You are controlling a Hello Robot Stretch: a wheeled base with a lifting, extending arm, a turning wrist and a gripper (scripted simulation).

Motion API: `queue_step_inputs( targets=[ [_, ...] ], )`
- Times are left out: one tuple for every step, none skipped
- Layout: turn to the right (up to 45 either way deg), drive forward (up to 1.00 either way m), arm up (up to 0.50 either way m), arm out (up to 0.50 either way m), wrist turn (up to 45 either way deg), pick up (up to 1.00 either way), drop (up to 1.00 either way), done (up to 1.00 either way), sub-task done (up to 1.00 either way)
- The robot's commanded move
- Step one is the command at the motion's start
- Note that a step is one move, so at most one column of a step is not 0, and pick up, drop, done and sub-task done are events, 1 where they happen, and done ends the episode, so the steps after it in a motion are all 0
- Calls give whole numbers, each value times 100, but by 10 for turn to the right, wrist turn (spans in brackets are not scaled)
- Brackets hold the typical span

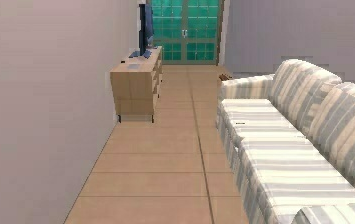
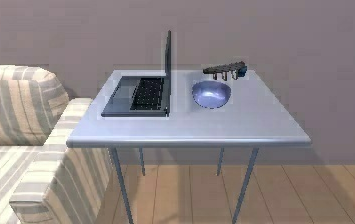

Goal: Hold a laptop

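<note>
A dark laptop (image 2: 143,90) stands on a light grey table (image 2: 245,125) in the arm side view. Its lid is raised upright and seen edge-on, and its keyboard half lies flat on the table's left part. Just to the laptop's right sits a shiny metal bowl (image 2: 212,95).
A small dark object (image 2: 223,70) lies at the table's far edge behind the bowl. A striped sofa (image 2: 25,130) adjoins the table's left side and runs along the forward view's right (image 1: 285,120). Ahead are a wooden cabinet (image 1: 137,85) with a television (image 1: 144,30), a green door (image 1: 185,30) and tiled floor (image 1: 170,150).
</note>
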Motion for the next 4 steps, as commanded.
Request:
queue_step_inputs(
  targets=[
    [0, 0, 50, 0, 0, 0, 0, 0, 0],
    [0, 0, 38, 0, 0, 0, 0, 0, 0],
    [0, 0, 0, 42, 0, 0, 0, 0, 0],
    [0, 0, 0, 0, 450, 0, 0, 0, 0]
  ],
)
